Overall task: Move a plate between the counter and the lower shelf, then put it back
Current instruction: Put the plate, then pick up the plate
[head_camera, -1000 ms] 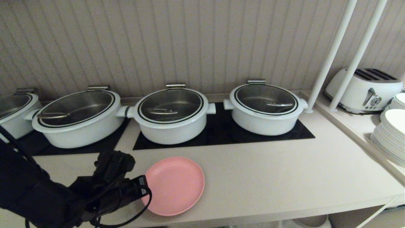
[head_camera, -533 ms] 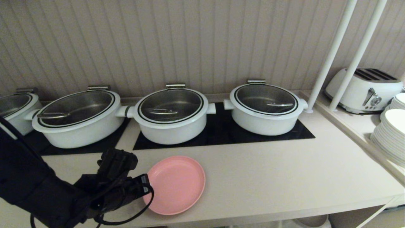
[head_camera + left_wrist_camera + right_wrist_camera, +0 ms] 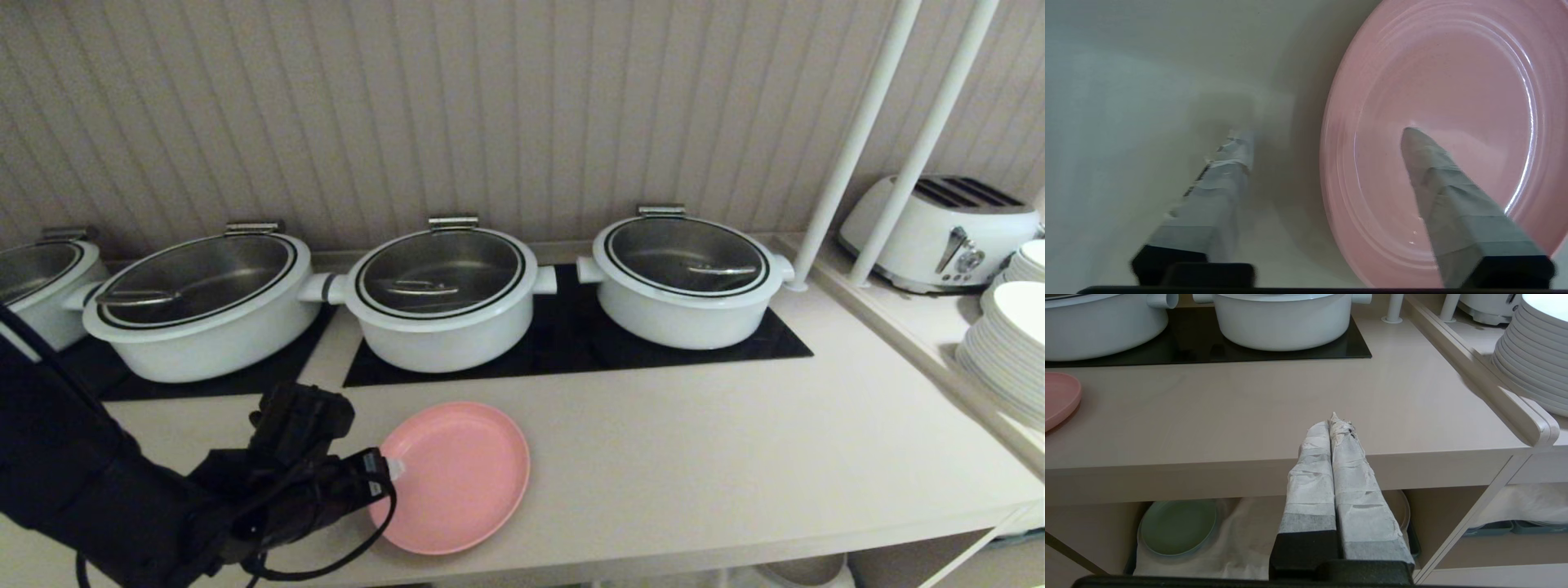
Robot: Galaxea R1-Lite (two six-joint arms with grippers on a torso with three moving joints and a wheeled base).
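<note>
The pink plate [image 3: 461, 478] lies flat on the counter [image 3: 694, 457], near its front edge and in front of the second pot from the right. My left gripper [image 3: 384, 474] sits at the plate's left rim, open and holding nothing. In the left wrist view the left gripper [image 3: 1325, 134] straddles the rim of the plate [image 3: 1445, 102], one finger over the plate's inside and the other over bare counter. My right gripper [image 3: 1333, 420] is shut and empty, parked before the counter's front edge [image 3: 1249, 473]. Below that edge is the lower shelf [image 3: 1241, 539] with its white cloth.
Four white lidded pots [image 3: 445, 298] stand on black hob panels [image 3: 571, 343] behind the plate. White poles [image 3: 849, 147], a toaster [image 3: 939, 233] and a stack of white plates [image 3: 1008, 351] are at the right. A green plate [image 3: 1177, 526] lies on the lower shelf.
The left gripper has opened and let go of the plate's rim. The plate stays on the counter, and the arm has barely moved.
</note>
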